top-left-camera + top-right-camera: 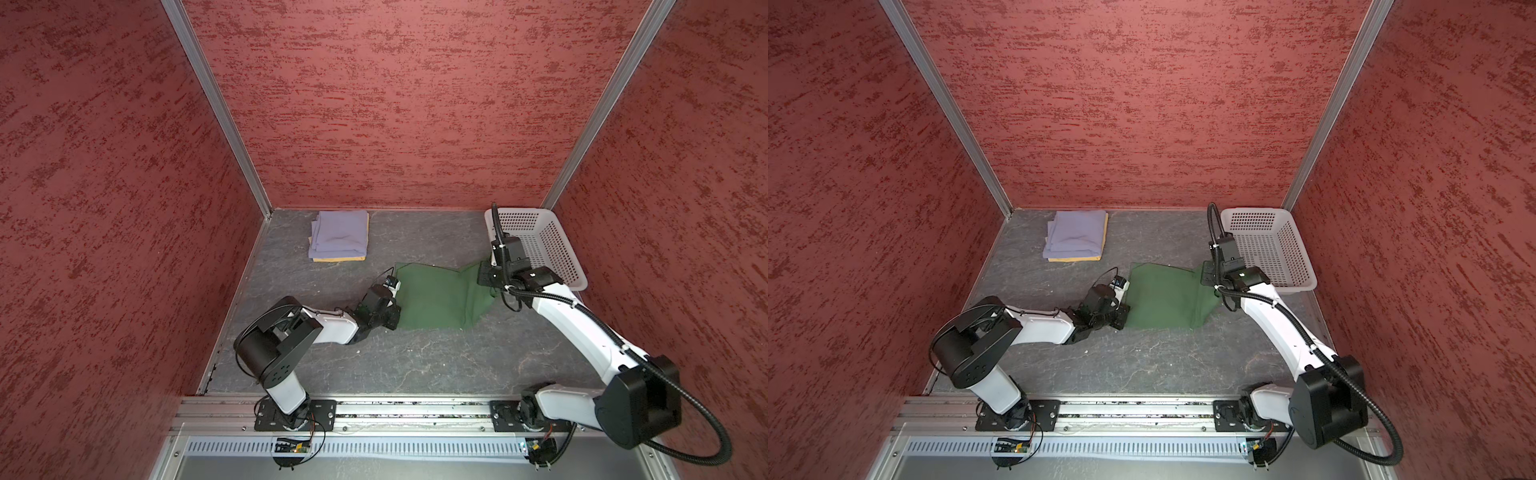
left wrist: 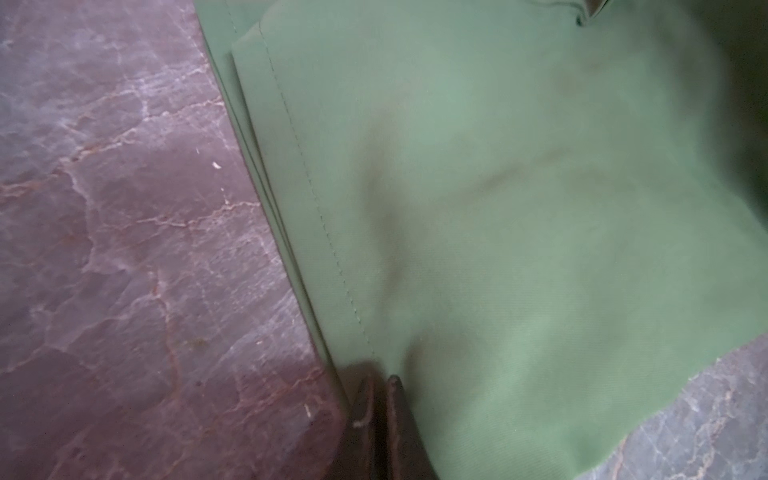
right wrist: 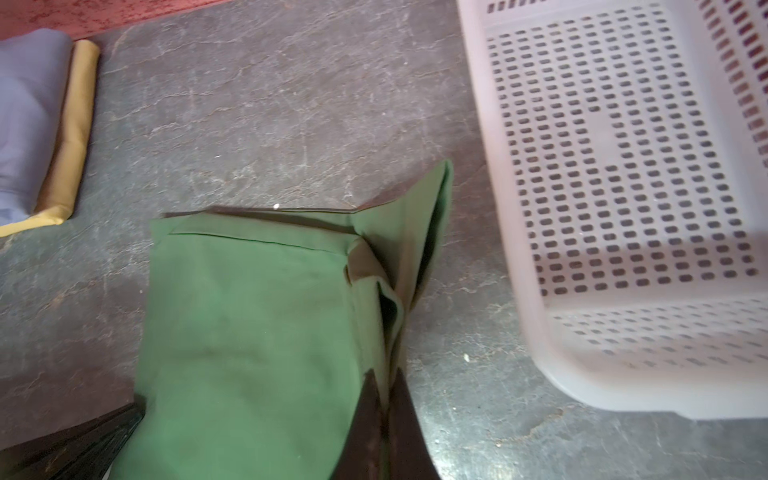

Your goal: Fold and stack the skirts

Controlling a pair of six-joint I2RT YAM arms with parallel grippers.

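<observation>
The dark green skirt lies mostly flat at mid-table. My left gripper is at its left hem, jaws pinched together over the stitched edge. At the skirt's right end, my right gripper is shut on a raised fold of the green cloth, lifted a little off the table. At the back left the folded lavender-grey skirt rests on the folded mustard skirt.
A white perforated basket stands at the back right, close behind my right wrist. Red walls close in the grey marbled table on three sides. A metal rail runs along the front.
</observation>
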